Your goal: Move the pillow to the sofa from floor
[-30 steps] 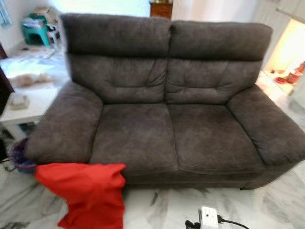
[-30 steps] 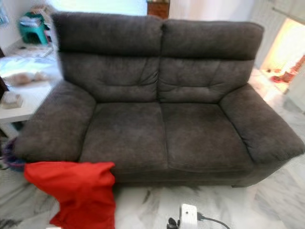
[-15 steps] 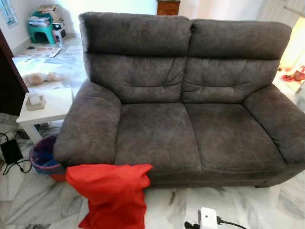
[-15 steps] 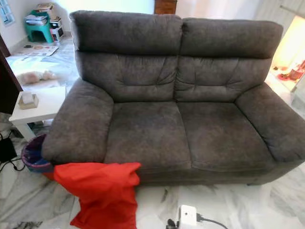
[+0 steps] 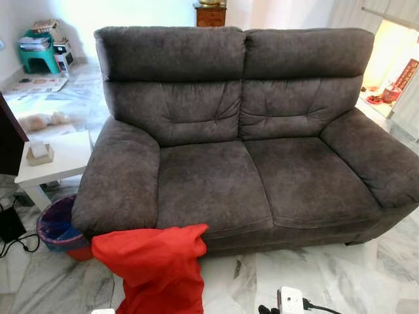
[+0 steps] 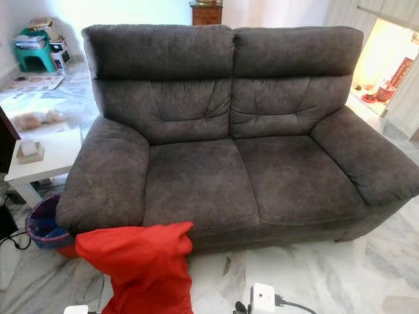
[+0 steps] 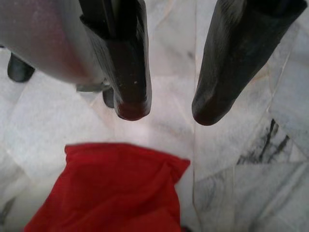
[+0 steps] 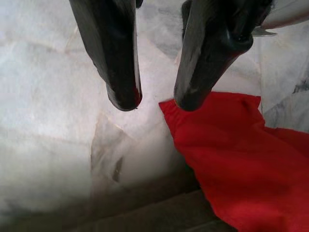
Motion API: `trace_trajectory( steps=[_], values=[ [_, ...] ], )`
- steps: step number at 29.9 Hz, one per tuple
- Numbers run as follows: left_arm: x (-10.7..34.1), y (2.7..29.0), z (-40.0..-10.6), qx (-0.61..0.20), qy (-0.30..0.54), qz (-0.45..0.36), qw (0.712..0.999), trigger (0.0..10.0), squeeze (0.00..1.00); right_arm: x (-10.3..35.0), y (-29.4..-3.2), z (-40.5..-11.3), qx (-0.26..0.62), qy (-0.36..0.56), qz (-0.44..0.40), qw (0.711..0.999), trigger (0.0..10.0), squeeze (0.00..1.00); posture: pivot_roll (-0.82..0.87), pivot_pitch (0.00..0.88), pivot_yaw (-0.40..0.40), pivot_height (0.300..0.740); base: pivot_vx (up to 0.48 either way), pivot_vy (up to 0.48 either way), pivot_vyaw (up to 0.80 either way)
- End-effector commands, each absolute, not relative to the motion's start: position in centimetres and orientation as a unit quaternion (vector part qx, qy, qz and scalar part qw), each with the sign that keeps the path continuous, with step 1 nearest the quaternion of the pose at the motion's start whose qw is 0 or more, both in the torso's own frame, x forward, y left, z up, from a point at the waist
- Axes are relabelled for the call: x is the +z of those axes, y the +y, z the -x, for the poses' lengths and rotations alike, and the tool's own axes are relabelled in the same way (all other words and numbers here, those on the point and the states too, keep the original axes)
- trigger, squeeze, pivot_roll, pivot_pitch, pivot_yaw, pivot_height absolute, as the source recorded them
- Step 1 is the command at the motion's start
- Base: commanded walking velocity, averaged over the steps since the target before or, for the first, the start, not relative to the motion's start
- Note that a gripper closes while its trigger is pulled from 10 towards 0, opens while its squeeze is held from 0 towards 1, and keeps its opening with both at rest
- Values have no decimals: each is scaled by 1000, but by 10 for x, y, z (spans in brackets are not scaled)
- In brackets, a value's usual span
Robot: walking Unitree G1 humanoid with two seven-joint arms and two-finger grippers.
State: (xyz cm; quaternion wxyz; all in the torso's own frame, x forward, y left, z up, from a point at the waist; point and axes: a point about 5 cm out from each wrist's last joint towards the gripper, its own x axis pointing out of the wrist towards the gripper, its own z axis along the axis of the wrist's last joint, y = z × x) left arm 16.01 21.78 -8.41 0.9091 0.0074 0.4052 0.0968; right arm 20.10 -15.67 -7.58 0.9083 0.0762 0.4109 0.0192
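**Red pillow on the floor, leaning on the sofa front**

You are facing a dark grey two-seat sofa (image 5: 255, 144); take it as the landmark for every item below.

- Pillow (image 5: 157, 265): red, rumpled, on the white marble floor (image 5: 366, 275). Its upper edge leans against the sofa's front, below the left seat cushion and just beside the left armrest. It is not on the seat.
- Left gripper (image 7: 166, 113): you see its two black fingers (image 7: 128, 72) from the wrist camera, jaws spread with a clear gap and holding nothing. It hangs above the floor with the pillow's red cloth just beyond the fingertips, apart from them.
- Right gripper (image 8: 157, 104): jaws likewise spread and empty. One fingertip sits close over a corner of the pillow; you cannot tell whether it touches the cloth. A dark strip at the sofa's foot shows nearby.
- Bin (image 5: 57, 226): a round bin with a dark purple liner, on the floor just left of the sofa's left armrest, near the pillow.
- Side table (image 5: 55, 160): white, left of the sofa; a small tissue box (image 5: 39, 152) stands on its tabletop.
- Right gripper, seen from the head camera: white, with a black cable, above the floor in front of the sofa, right of the pillow.
- Green stool (image 5: 36, 55): far behind the sofa's left end, stacked with items.
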Motion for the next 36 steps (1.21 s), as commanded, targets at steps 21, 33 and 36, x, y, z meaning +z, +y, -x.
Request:
trace_trajectory(
  steps=[21, 33, 36],
  values=[
    [-1, 228, -242, 16, 109, -56, 992, 10000, 0, -25, -212, -250, -74, 205, -94, 971, 10000, 0, 72, 0, 48, 740, 0, 0, 0],
    [17, 254, -228, 97, 62, -51, 992, 10000, 0, -9, -212, -265, -46, 162, -94, 981, 10000, 0, 145, 0, -9, 740, 0, 0, 93],
    [15, 250, -224, 102, 71, -46, 991, 10000, 0, -11, -215, -261, -40, 167, -80, 982, 10000, 0, 132, 0, 0, 740, 0, 0, 800]
  ],
)
